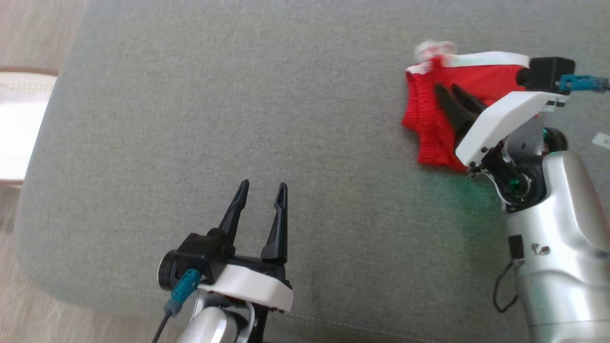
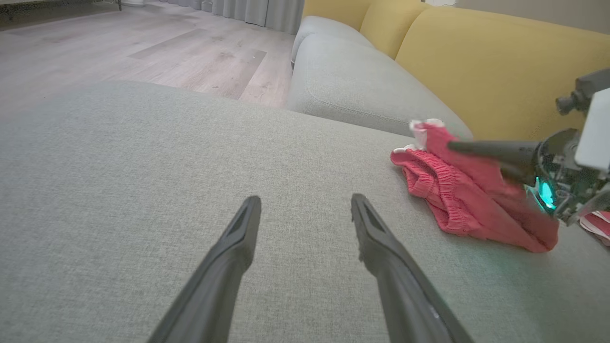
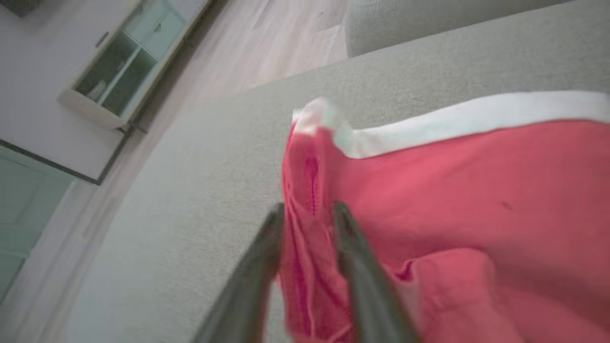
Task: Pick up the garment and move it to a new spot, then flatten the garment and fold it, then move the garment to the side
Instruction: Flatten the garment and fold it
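Note:
A red garment [image 1: 429,128] with a white hem lies bunched at the far right of the grey sofa cushion [image 1: 238,105]. My right gripper [image 1: 445,88] reaches into it from the right. In the right wrist view a fold of the garment [image 3: 452,190] runs between the two narrowed fingers of the right gripper [image 3: 307,209], half open around the cloth. The left wrist view shows the garment [image 2: 448,205] tented up at the right gripper [image 2: 457,146]. My left gripper [image 1: 263,183] hovers open over bare cushion at the lower middle, well left of the garment; its fingers [image 2: 248,228] hold nothing.
The cushion's left edge drops to a wooden floor [image 1: 28,28]. A second grey seat cushion [image 2: 352,81] and yellow back cushions [image 2: 500,62] lie beyond the garment. A glass-fronted cabinet [image 3: 124,66] stands on the floor. A pale object [image 1: 19,124] sits left of the cushion.

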`<state>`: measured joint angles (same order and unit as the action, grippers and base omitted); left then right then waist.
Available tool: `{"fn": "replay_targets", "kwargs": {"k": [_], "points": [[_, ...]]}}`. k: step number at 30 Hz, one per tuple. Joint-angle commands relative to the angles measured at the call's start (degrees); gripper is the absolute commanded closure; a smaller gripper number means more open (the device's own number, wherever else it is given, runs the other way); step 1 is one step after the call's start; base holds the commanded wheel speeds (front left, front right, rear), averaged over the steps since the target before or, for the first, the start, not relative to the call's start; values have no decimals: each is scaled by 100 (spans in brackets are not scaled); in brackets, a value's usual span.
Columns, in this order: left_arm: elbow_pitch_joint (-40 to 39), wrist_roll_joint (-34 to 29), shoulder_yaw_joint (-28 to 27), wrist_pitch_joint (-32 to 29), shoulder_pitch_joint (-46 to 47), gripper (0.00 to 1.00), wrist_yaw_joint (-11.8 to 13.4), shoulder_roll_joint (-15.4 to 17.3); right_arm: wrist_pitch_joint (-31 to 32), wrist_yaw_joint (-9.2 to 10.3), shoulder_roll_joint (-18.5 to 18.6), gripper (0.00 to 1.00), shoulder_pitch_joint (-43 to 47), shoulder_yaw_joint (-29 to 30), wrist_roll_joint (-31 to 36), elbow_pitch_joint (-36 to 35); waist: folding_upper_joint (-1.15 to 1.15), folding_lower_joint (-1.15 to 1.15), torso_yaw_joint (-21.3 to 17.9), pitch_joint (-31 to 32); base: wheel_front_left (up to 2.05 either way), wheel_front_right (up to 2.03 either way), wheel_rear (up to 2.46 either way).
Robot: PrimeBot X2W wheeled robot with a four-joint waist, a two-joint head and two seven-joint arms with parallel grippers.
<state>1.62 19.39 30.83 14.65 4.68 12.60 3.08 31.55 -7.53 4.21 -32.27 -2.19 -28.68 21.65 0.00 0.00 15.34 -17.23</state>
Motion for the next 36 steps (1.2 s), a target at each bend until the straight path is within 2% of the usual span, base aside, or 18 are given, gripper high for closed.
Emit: {"fn": "replay_targets", "kwargs": {"k": [1,5,8,10,17,20,27,36], "points": [[-135,6,-195,35,-47,0,4,-20,-141,4,-128,0,-130,-198,-308,-213,0,0,-123,131,0,0,0],[-20,-86,-365,35,-126,0,-80,-20,-524,4,-131,0,116,-511,-936,-356,0,0,-425,411,0,0,0],[35,-160,-540,35,-212,0,-162,-20,-860,4,-132,0,424,-554,-1055,-598,0,0,-677,633,0,0,0],[49,-209,-688,35,-301,0,-208,-20,-1133,4,-110,0,675,-524,-871,-791,0,0,-867,783,0,0,0],[48,-427,-1181,35,-652,0,-380,-20,-2272,4,524,0,1724,-426,127,-1184,0,0,-1355,1254,0,0,0],[88,-557,-1343,35,-817,0,-430,-20,-2851,4,783,0,2207,-247,565,-1147,0,0,-1433,1448,0,0,0],[163,-838,-1702,35,-1234,0,-564,-20,-4009,4,834,0,3095,253,1060,-863,0,0,-1438,1792,0,0,0],[172,-937,-1955,35,-1452,0,-654,-20,-4491,4,724,0,3425,402,1365,-498,0,0,-1337,1923,0,0,0]]}}
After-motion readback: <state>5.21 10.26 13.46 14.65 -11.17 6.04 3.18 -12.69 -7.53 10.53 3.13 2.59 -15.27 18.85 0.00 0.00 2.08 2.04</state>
